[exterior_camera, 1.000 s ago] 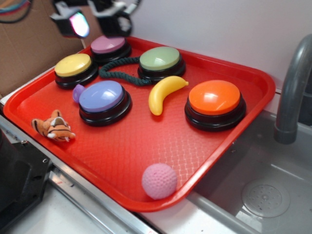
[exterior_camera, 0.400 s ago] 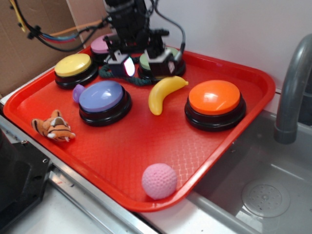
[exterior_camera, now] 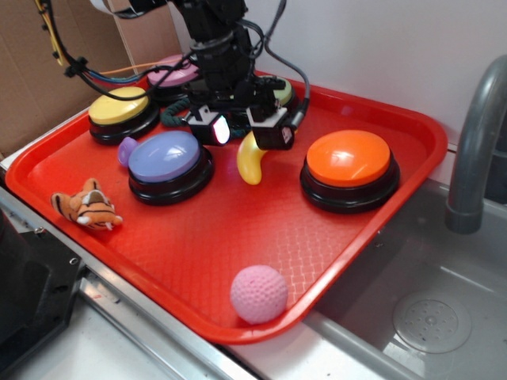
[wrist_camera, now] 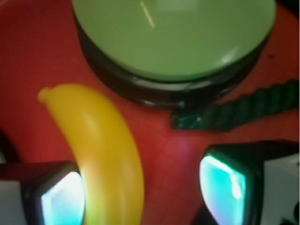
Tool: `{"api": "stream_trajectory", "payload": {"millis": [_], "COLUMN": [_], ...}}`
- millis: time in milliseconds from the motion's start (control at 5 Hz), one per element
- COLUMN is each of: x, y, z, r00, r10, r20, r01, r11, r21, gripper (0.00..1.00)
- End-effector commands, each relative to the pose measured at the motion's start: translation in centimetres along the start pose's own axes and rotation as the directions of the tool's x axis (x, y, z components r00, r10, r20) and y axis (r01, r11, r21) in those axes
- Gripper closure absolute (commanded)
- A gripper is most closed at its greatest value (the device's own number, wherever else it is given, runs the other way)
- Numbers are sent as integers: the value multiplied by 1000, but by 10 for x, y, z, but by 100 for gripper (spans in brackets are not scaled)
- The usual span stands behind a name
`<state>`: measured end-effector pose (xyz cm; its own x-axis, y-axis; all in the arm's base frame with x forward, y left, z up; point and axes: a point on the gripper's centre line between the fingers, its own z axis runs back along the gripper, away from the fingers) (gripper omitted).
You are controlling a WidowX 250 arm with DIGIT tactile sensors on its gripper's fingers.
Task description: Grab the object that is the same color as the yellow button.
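The hand [exterior_camera: 242, 131] hangs spread open and low over the banana [exterior_camera: 252, 161], which lies on the red tray [exterior_camera: 198, 261] between the blue button [exterior_camera: 166, 157] and the orange button [exterior_camera: 349, 158]; sitting off-centre, one finger [wrist_camera: 51, 197] may land on the fruit and knock it aside.

My arm hides most of the green button [exterior_camera: 281, 91] and the banana's [exterior_camera: 252, 162] upper end; the wrist view is blurred.
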<state>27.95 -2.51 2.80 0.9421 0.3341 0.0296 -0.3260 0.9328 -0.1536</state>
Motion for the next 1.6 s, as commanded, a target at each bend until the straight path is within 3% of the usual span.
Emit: {"api": "stream_trajectory", "payload": {"millis": [0,200,400,600,800,1000,1400], "x": [8,6,7,6,-4,-26,-65], "y": [-8,-8,-11,-13,-9,-3,20], "z": [-1,1,11,43,80,105,127], "r00": [998,998,996,972,929,916,941], "r10": [-34,-37,-73,-234,-370,-402,-331], "r20": [43,50,43,31,5,11,74], "r01": [33,36,69,229,367,396,323], "r11": [999,999,995,967,923,907,940], "r21": [15,26,74,115,118,146,107], "gripper": [36,100,100,100,100,100,100]}}
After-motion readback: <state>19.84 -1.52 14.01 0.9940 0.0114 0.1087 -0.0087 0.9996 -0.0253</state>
